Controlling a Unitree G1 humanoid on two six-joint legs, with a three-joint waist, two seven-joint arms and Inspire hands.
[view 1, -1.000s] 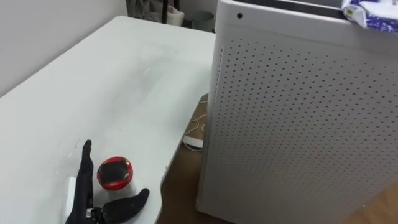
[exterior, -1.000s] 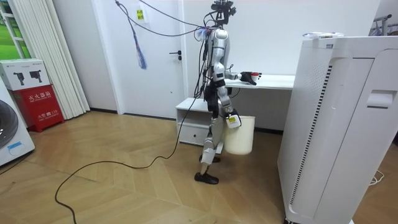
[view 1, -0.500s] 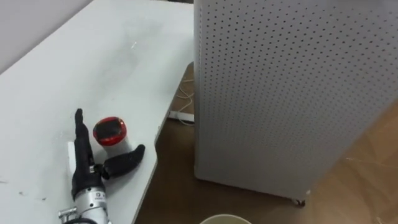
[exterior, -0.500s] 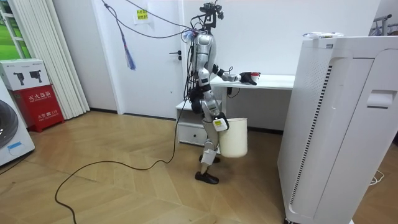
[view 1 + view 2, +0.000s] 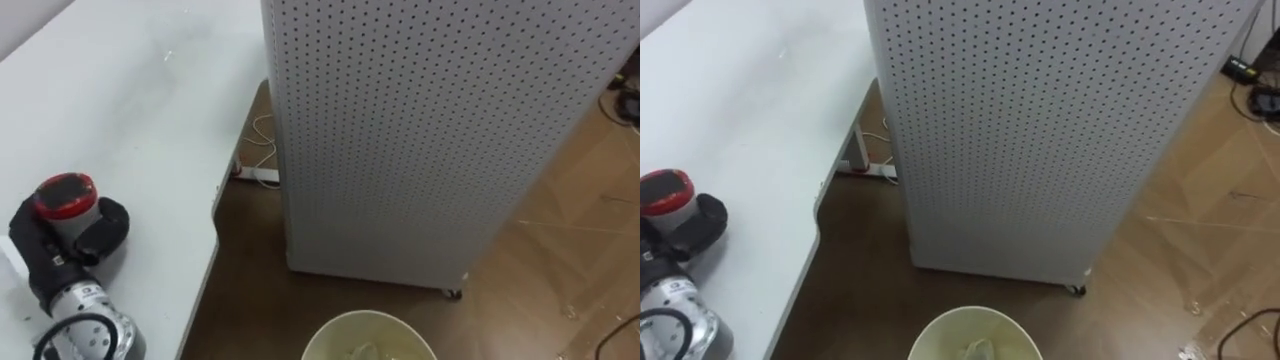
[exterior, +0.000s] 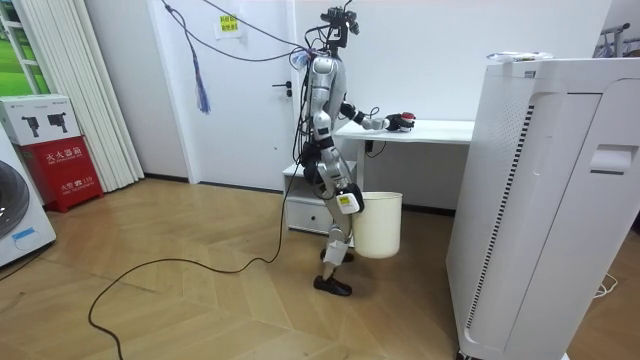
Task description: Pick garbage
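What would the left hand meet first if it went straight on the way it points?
Likely nothing soon: the left hand, closed round the red-lidded jar, faces bare table, then the wall.

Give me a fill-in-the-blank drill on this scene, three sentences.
1. The left hand has its fingers curled round a small container with a ___ lid.
2. The container is over the white table, to the ___ of the perforated cabinet.
3. In the room view the right hand is at the rim of a white ___.
Missing: red; left; bin.
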